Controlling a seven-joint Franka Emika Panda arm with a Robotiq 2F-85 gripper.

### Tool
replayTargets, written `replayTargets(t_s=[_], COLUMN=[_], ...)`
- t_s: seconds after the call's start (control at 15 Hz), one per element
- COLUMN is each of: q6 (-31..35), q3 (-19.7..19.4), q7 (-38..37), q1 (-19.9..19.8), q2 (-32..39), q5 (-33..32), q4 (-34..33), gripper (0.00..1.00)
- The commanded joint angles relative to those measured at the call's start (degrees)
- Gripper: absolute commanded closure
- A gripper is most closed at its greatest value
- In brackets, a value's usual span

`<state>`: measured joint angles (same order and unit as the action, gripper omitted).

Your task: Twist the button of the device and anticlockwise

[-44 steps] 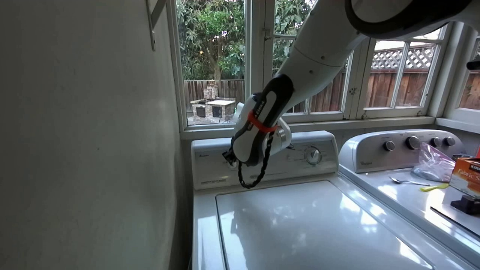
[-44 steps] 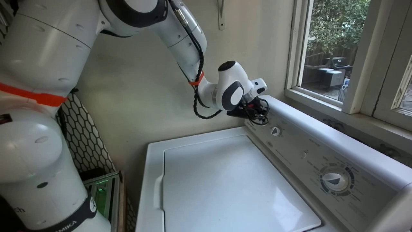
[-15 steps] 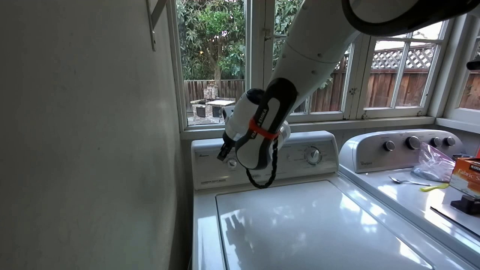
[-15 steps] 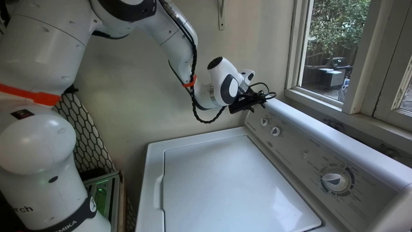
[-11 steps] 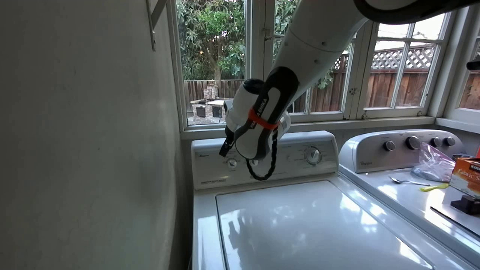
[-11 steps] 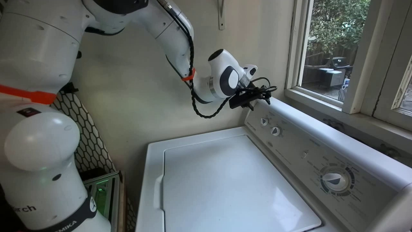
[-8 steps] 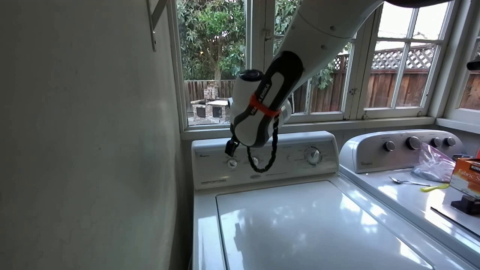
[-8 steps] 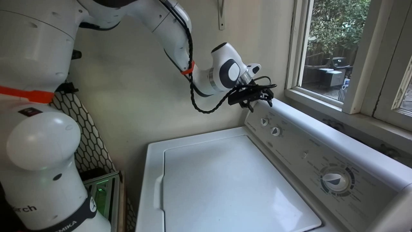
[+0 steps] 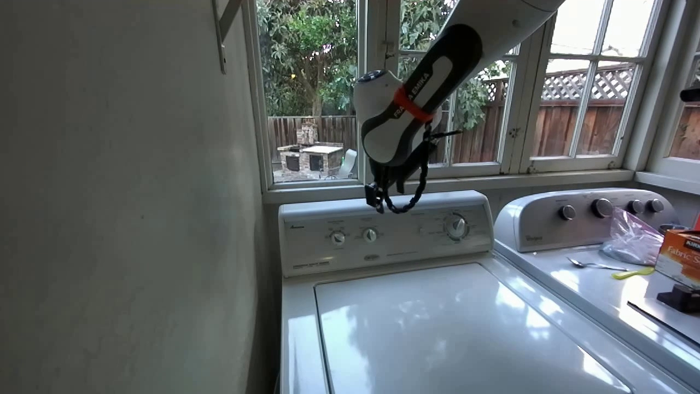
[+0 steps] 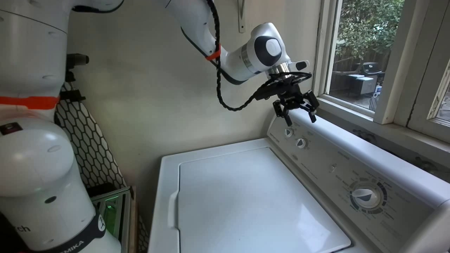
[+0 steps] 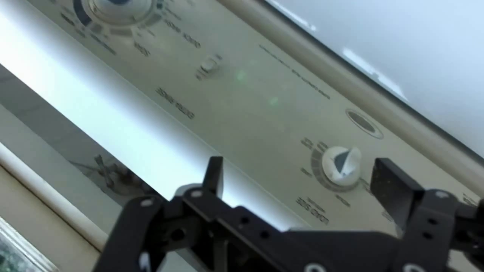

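Pincer (image 10: 301, 121) above the washer (image 10: 281, 196)

A white, glossy surface (image 9: 590, 290) is carrying small household things.
In an exterior view, a clear plastic bag (image 9: 631, 241) is slumping toward the back, with a dark item (image 9: 674, 227) showing behind it, mostly hidden. In front of the bag, a metal utensil (image 9: 597, 266) is lying flat, and a yellow utensil (image 9: 630, 274) is lying just beside its handle, one end pointing at an orange box (image 9: 680, 257). That box, printed "Fabric", is standing beside the bag, the view's edge cutting it off. A black object (image 9: 682, 298) is resting before the box.
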<state>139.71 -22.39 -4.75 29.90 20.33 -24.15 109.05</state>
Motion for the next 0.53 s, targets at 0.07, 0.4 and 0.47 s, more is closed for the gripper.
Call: replayTargets(t_s=[0.07, 0.4, 0.47], q6=[-15.96, -15.89, -15.87], q3=[8.90, 14.96, 15.14], q7=[-10.42, -9.68, -9.66], q1=[-8.24, -13.97, -14.19], q2=[-1.83, -1.49, -1.48], q5=[-4.37, -4.60, -4.59], q4=[-1.77, -2.49, -2.55], gripper=[0.00, 0.00, 0.00])
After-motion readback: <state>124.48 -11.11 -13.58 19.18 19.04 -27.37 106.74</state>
